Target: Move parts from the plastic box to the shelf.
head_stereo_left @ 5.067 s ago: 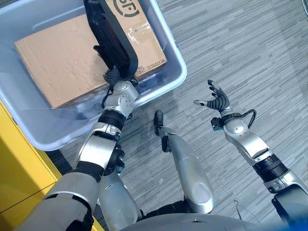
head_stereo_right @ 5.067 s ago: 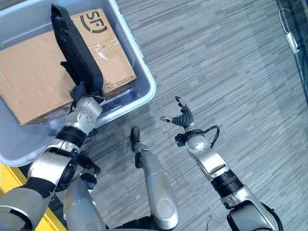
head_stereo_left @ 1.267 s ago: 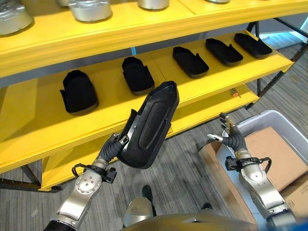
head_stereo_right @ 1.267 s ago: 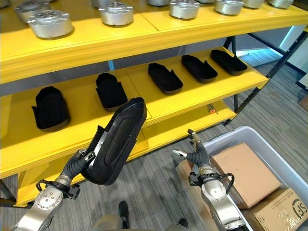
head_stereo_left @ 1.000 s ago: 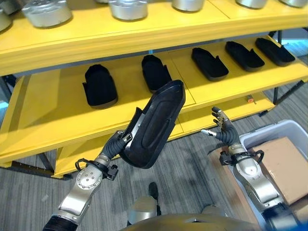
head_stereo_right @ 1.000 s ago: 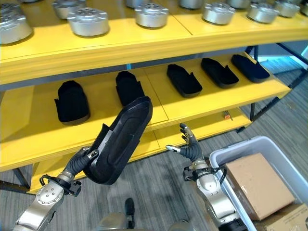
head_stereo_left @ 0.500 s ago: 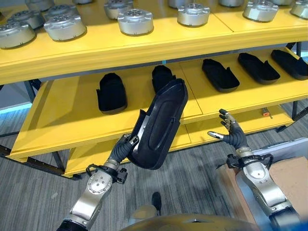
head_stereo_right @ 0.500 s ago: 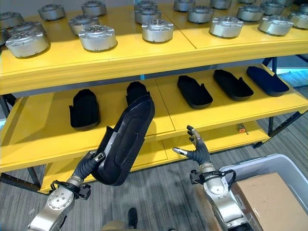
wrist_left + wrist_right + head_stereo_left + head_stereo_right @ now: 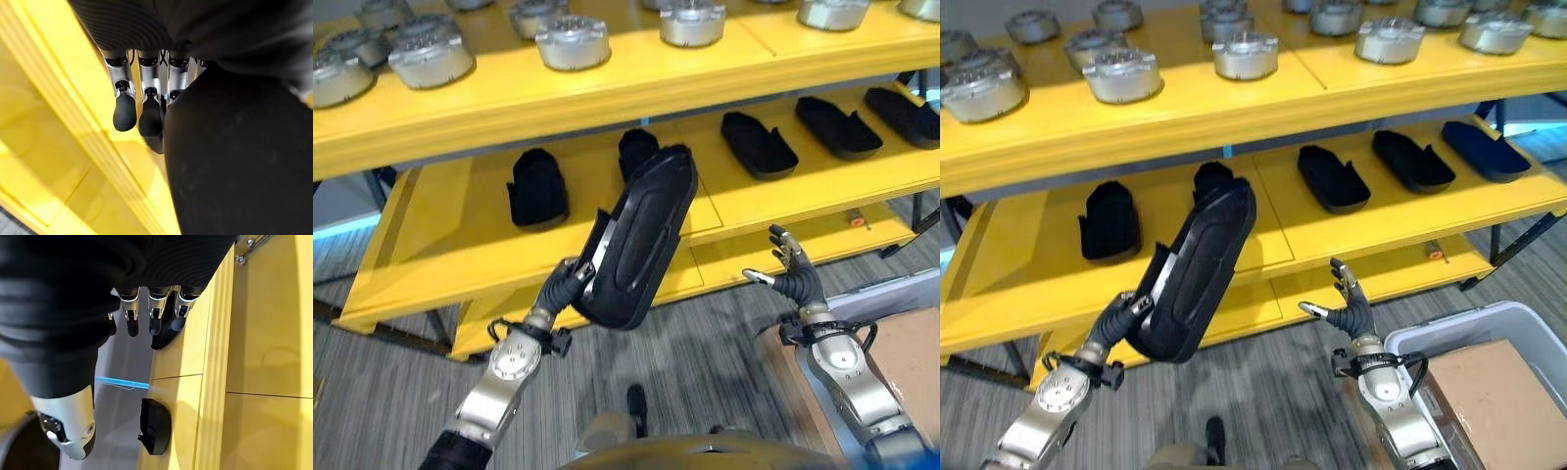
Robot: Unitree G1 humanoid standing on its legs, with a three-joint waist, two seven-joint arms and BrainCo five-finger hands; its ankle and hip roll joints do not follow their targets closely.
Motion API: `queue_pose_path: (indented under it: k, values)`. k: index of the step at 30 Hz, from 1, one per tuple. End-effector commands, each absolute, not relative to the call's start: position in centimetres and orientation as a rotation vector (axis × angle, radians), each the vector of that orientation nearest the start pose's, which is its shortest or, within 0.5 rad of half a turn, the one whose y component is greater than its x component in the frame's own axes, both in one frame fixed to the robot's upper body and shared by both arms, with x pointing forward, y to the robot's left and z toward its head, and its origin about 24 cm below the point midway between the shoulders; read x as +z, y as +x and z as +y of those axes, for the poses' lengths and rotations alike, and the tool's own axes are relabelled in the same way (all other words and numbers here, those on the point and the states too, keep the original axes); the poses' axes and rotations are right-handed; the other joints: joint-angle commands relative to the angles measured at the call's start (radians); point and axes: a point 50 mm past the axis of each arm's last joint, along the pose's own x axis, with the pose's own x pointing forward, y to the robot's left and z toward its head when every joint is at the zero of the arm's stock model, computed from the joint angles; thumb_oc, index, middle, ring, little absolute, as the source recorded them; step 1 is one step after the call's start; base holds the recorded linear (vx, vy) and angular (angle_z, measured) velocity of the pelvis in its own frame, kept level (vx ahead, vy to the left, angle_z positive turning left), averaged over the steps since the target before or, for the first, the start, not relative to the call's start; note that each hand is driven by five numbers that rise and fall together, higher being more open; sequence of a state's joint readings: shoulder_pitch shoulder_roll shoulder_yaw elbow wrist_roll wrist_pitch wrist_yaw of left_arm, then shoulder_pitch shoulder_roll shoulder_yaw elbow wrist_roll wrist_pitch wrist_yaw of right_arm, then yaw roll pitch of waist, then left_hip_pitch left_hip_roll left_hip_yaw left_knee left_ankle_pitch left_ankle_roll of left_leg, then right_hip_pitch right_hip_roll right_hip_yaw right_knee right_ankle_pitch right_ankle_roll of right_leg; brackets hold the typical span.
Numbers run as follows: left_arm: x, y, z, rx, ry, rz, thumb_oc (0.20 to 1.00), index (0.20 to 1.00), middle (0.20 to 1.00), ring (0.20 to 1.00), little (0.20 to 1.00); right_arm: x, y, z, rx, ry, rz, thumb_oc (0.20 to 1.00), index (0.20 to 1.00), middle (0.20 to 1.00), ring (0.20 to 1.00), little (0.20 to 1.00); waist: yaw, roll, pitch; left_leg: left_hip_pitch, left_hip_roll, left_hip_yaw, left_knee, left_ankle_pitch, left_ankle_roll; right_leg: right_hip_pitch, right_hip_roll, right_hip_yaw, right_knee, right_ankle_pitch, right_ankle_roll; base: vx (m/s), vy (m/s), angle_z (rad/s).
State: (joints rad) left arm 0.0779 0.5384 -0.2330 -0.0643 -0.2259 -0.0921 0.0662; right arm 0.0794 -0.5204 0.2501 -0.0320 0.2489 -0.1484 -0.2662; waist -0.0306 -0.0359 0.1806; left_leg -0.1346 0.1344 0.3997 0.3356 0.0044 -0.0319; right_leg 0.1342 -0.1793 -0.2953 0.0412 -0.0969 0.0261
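We grip the long black part (image 9: 639, 240) in our left robot hand (image 9: 564, 291), tilted up toward the middle shelf (image 9: 440, 245) just beyond; right robot hand (image 9: 792, 278) spread, empty.

The part (image 9: 641, 240) covers the left hand's (image 9: 560, 291) fingertips — and a shelf piece (image 9: 636, 152) just beyond it; the box (image 9: 1489, 338) runs off-frame beside the right hand (image 9: 1351, 313).

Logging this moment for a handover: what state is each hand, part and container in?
left hand: shut on the black part
black part: lifted, tilted, in front of the middle shelf
right hand: open, holding nothing
black parts on the middle shelf: lying flat in a row
plastic box: open, a cardboard box inside
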Motion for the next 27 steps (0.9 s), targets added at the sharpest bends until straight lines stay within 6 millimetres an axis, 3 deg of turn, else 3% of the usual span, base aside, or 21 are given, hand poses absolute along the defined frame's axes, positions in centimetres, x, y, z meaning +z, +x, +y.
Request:
queue_pose_path:
  k: [1,2,6,7,10,13,17,23,25,27]
  values:
    - [7.6,23.4,19.5,-0.135,0.224,-0.145,0.200,0.200,0.200,0.200,0.200,6.1,23.5,-20.4,0.019,-0.265,-0.142,1.000,1.000,1.000,1.000,1.000,-0.014,0.029,-0.021,0.172,0.018,-0.072,-0.088,-0.051,-0.020,-0.056,0.065,0.049,0.046,0.046,0.052,0.08,0.237,-0.06]
    - [7.6,23.2,19.8,-0.131,0.217,-0.138,0.200,0.200,0.200,0.200,0.200,6.2,23.3,-20.5,0.032,-0.269,-0.147,1.000,1.000,1.000,1.000,1.000,-0.014,0.031,-0.030,0.192,0.050,-0.088,-0.165,-0.016,-0.036,-0.058,0.060,0.053,0.042,0.047,0.057,0.06,0.265,-0.10]
    - [7.1,22.9,19.5,-0.159,0.203,-0.130,0.200,0.200,0.200,0.200,0.200,6.3,22.6,-21.1,0.010,-0.276,-0.143,1.000,1.000,1.000,1.000,1.000,-0.041,0.050,-0.036,0.201,0.220,-0.028,-0.283,0.167,-0.106,-0.046,0.013,0.025,0.066,0.021,0.070,0.02,0.333,0.13]
    - [7.1,22.8,19.5,-0.161,0.203,-0.130,0.200,0.200,0.200,0.200,0.200,6.3,22.6,-21.1,0.009,-0.276,-0.143,1.000,1.000,1.000,1.000,1.000,-0.042,0.051,-0.036,0.202,0.224,-0.027,-0.286,0.170,-0.107,-0.047,0.009,0.023,0.071,0.018,0.071,0.02,0.421,0.33]
    - [6.7,22.8,19.5,-0.157,0.230,-0.124,0.200,0.200,0.200,0.200,0.200,6.1,22.6,-20.9,0.007,-0.266,-0.144,1.000,1.000,1.000,1.000,1.000,-0.040,0.065,-0.034,0.223,0.205,-0.044,-0.318,0.122,-0.102,-0.053,-0.022,0.017,0.112,0.006,0.085,0.02,0.373,0.21]
    - [6.4,22.9,19.5,-0.163,0.243,-0.116,0.200,0.200,0.200,0.200,0.200,5.8,22.5,-20.9,-0.033,-0.251,-0.143,1.000,1.000,1.000,1.000,1.000,-0.040,0.062,-0.033,0.237,0.128,-0.061,-0.314,0.060,-0.077,-0.043,-0.040,0.035,0.112,0.016,0.102,0.00,0.472,0.28]
    - [6.9,23.0,19.6,-0.166,0.297,-0.148,0.200,0.200,0.200,0.200,0.200,6.1,22.7,-21.3,-0.063,-0.237,-0.166,1.000,1.000,1.000,1.000,1.000,-0.028,0.057,-0.039,0.257,0.058,-0.090,-0.354,0.041,-0.046,-0.043,-0.056,0.059,0.068,0.067,0.141,0.01,0.308,0.18]
    - [7.1,22.8,20.2,-0.157,0.333,-0.162,0.200,0.200,0.200,0.200,0.200,7.0,22.8,-21.0,-0.054,-0.221,-0.190,1.000,1.000,1.000,1.000,1.000,-0.003,0.041,-0.033,0.266,-0.001,-0.096,-0.403,0.028,-0.005,-0.063,-0.081,0.056,0.077,0.094,0.177,-0.02,0.286,0.06]
    - [7.3,22.8,20.5,-0.156,0.333,-0.164,0.200,0.200,0.200,0.200,0.200,7.3,23.1,-20.6,-0.031,-0.221,-0.206,1.000,1.000,1.000,1.000,1.000,0.016,0.033,-0.029,0.262,-0.025,-0.093,-0.406,0.017,0.011,-0.075,-0.088,0.042,0.098,0.106,0.183,-0.08,0.289,-0.01]
    - [7.4,22.7,20.8,-0.147,0.332,-0.168,0.200,0.200,0.200,0.200,0.200,7.9,23.5,-19.7,0.019,-0.214,-0.233,1.000,1.000,1.000,1.000,1.000,0.055,0.026,-0.021,0.262,-0.045,-0.063,-0.403,0.006,0.025,-0.081,-0.098,-0.028,0.137,0.122,0.184,-0.07,0.276,-0.12]
